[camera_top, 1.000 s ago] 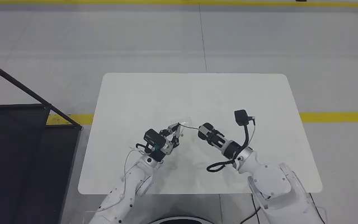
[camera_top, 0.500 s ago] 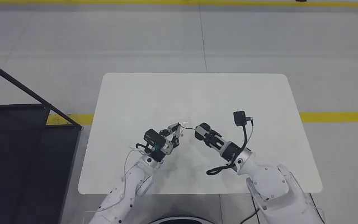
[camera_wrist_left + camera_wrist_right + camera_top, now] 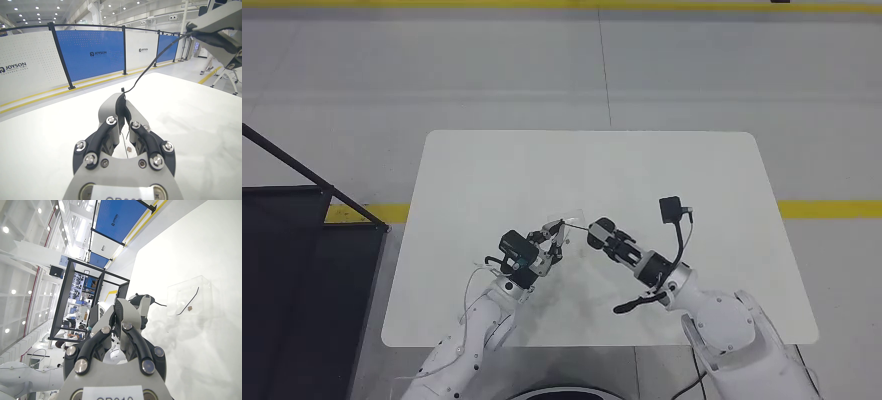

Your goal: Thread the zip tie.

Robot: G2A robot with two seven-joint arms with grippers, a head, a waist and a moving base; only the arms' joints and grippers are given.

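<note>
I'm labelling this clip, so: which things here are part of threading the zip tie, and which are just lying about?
In the job: zip tie; left gripper, shut on its head end; right gripper, shut on its strap.
Lying about: clear box on the table; black strip seen in it; small brown bit.

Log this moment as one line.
left gripper: shut on zip tie near head | right gripper: shut on its strap | threaded: cannot tell
</note>
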